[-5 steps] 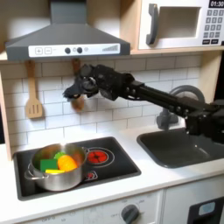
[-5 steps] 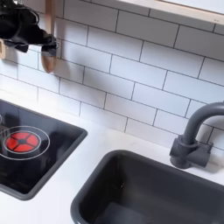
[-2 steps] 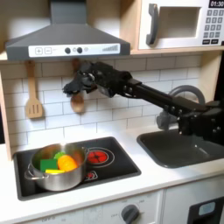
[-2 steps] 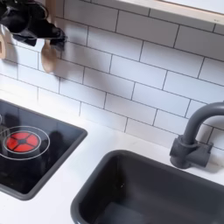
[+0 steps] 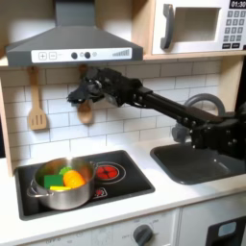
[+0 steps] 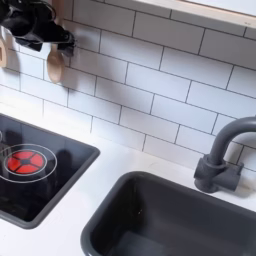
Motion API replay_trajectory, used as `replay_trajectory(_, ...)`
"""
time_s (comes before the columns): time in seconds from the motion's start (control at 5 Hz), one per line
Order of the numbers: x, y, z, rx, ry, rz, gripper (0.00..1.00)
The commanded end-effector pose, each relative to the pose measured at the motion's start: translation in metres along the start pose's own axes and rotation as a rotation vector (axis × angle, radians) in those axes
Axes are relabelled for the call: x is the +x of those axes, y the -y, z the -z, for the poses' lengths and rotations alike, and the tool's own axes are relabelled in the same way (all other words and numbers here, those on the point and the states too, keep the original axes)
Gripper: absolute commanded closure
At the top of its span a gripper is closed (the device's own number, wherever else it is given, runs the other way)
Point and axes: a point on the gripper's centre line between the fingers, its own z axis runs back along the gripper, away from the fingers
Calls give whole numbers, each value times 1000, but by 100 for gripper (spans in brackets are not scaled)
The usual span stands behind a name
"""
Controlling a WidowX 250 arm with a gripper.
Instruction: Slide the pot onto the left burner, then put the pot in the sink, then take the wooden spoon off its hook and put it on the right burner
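The wooden spoon (image 5: 86, 109) hangs on the tiled wall under the hood, bowl down, and your gripper (image 5: 81, 91) is at its handle, probably to lift it off the hook. I cannot tell if the jaws are closed on it. The pot (image 5: 63, 185) sits on the first exterior view's left burner.

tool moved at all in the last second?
Yes. In the first exterior view the tool has shifted only slightly.
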Motion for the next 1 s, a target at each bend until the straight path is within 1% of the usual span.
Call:
replay_trajectory(0.0, -2, 0, 4, 8, 3, 11, 100)
replay_trajectory(0.2, 0, 4, 4, 2, 12, 12, 100)
replay_trajectory(0.6, 2, 5, 4, 4, 27, 18, 100)
replay_trajectory(0.8, 4, 6, 0, -13, 44, 15, 100)
